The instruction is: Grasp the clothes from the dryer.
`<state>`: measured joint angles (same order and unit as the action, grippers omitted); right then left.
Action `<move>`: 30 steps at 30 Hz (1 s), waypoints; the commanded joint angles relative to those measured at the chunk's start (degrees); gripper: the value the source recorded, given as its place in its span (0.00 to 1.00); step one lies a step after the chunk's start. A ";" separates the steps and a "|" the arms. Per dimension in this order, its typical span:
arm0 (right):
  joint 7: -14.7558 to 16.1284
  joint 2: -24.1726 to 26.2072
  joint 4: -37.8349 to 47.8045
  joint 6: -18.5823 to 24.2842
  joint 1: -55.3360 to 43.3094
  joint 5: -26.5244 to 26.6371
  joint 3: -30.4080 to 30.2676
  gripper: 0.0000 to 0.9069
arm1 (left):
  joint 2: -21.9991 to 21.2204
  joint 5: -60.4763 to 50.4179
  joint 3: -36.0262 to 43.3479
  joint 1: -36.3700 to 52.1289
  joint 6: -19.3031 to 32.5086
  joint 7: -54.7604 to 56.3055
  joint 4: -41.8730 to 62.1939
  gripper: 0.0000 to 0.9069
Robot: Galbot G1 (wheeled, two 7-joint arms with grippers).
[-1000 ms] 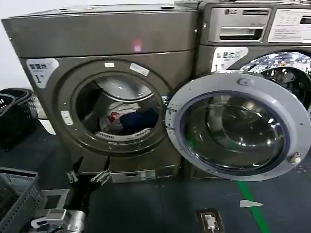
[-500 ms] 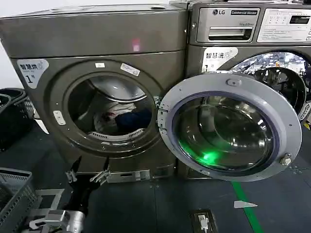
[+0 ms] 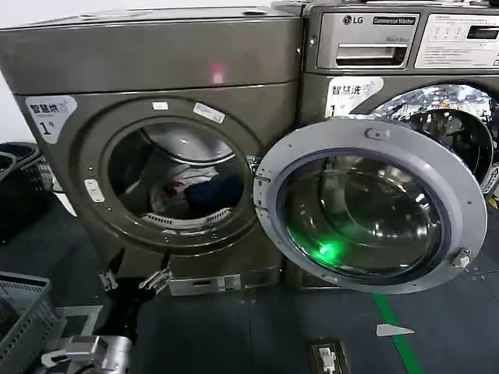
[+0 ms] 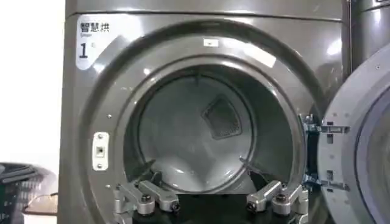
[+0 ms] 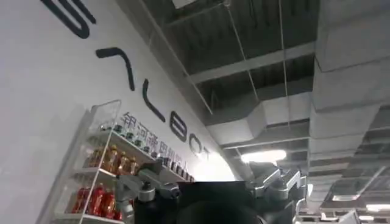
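The dryer (image 3: pixel 156 62) is the bronze-grey machine on the left, with a "1" label and its porthole open. The clothes (image 3: pixel 195 193), a white and red piece beside a dark blue one, lie low in the drum. My left gripper (image 3: pixel 132 274) hangs open in front of the dryer's lower panel, below the porthole and apart from the clothes. In the left wrist view the left gripper (image 4: pixel 195 164) faces the drum (image 4: pixel 201 131), nothing between its fingers. The right gripper (image 5: pixel 210 182) is parked, open, pointing up at a ceiling.
The dryer's round door (image 3: pixel 370 206) is swung wide to the right, in front of the LG machine (image 3: pixel 374 47). A grey basket (image 3: pixel 23 319) sits at lower left, with black baskets (image 3: pixel 15 187) behind it. A green floor line (image 3: pixel 394 327) runs at right.
The head view has shifted, so the machines sit further left, and a green glow now shows on the door glass. My left gripper has edged slightly left and up.
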<state>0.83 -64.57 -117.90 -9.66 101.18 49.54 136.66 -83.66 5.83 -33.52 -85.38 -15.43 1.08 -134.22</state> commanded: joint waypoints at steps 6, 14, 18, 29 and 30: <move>0.49 -0.40 -0.44 2.05 0.16 -0.05 0.06 1.00 | -0.12 0.13 0.11 0.12 0.13 0.05 0.35 1.00; 0.93 -0.58 -0.93 2.50 0.17 -0.04 -0.08 1.00 | -0.02 0.02 0.09 0.05 0.27 0.11 0.65 1.00; 1.00 -0.71 -0.88 2.60 0.27 -0.05 -0.13 1.00 | 0.21 0.03 0.11 -0.04 0.29 0.13 0.68 1.00; 1.07 -0.41 -0.54 2.75 0.30 -0.35 -0.25 1.00 | 0.61 0.13 0.04 -0.47 0.19 0.17 0.06 1.00; 1.07 -0.38 -0.45 2.77 0.34 -0.35 -0.22 1.00 | 0.62 0.13 0.05 -0.45 0.18 0.18 0.08 1.00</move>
<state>1.86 -64.86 -118.27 -6.98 101.49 49.27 136.57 -83.06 5.92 -33.49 -85.84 -15.21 1.25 -134.11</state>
